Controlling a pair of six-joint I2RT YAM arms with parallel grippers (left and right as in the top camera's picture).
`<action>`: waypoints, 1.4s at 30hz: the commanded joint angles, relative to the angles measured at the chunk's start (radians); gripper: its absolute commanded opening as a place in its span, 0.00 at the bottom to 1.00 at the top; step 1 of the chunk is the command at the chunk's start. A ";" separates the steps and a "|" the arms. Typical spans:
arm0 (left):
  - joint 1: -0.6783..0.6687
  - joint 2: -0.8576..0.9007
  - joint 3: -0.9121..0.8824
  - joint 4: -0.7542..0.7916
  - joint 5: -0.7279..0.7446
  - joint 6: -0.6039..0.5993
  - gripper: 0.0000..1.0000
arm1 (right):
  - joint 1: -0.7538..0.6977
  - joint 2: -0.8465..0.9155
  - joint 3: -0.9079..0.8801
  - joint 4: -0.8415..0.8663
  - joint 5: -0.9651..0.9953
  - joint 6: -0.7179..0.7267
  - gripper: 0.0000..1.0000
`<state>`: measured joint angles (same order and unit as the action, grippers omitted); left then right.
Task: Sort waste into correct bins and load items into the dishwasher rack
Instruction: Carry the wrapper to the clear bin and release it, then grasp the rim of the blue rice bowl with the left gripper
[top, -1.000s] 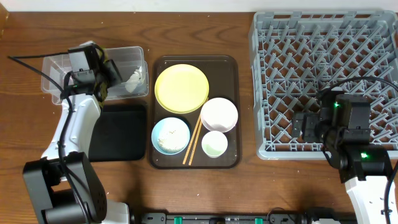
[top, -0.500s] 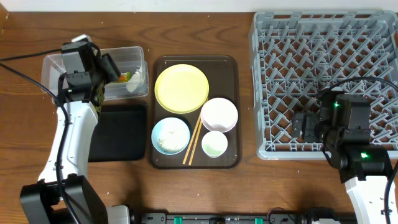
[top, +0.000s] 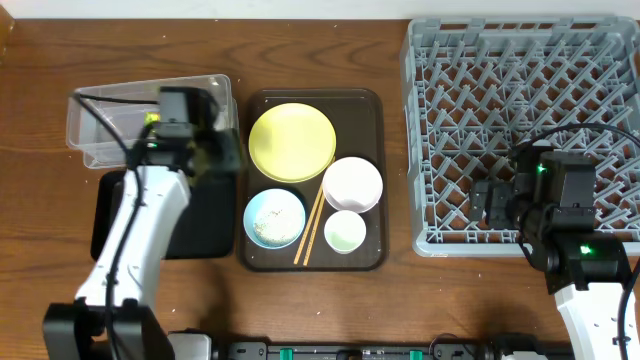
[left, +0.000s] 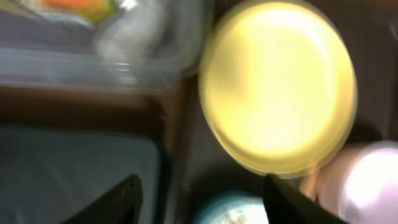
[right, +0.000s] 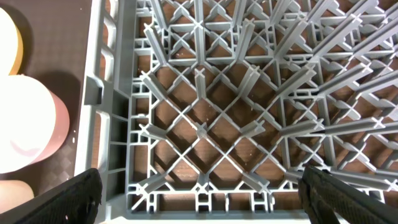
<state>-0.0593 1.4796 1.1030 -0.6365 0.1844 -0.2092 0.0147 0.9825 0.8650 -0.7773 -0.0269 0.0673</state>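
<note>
Status: early stage; most of the work remains. Left pincer (left: 202, 182): fingers apart, nothing between them; positioned where the clear tub (top: 95, 130), the black tray (top: 205, 225) and the brown serving tray (top: 370, 110) meet. Right pincer (right: 200, 180): fingers apart, empty; hovers over the near edge of the rack (top: 520, 60).

Done, by judgement: a blurred orange-and-green object, probably the snack wrapper (left: 81, 7), lies inside the clear tub; a white lump beside it cannot be identified.

Left to do: the rice scraps (top: 268, 228) lie in the light blue bowl (top: 295, 205); the yellow plate (top: 291, 142), white bowl (top: 352, 184), pale cup (top: 345, 232) and chopsticks (top: 312, 225) all rest on the serving tray; no item stands in the rack.

Expected sequence: tip the scraps into a bin; then carry five items across the bench (top: 330, 50) to the rack.
</note>
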 joint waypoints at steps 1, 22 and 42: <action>-0.121 -0.023 0.008 -0.077 0.014 0.005 0.63 | -0.008 -0.002 0.021 0.001 0.000 0.006 0.99; -0.403 0.257 -0.014 -0.099 -0.065 -0.126 0.48 | -0.008 -0.002 0.021 -0.006 0.000 0.006 0.99; -0.417 0.262 0.002 -0.148 -0.013 -0.126 0.06 | -0.008 -0.002 0.021 -0.006 0.000 0.006 0.99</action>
<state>-0.4763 1.7653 1.1004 -0.7574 0.1486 -0.3401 0.0147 0.9825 0.8669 -0.7826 -0.0269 0.0673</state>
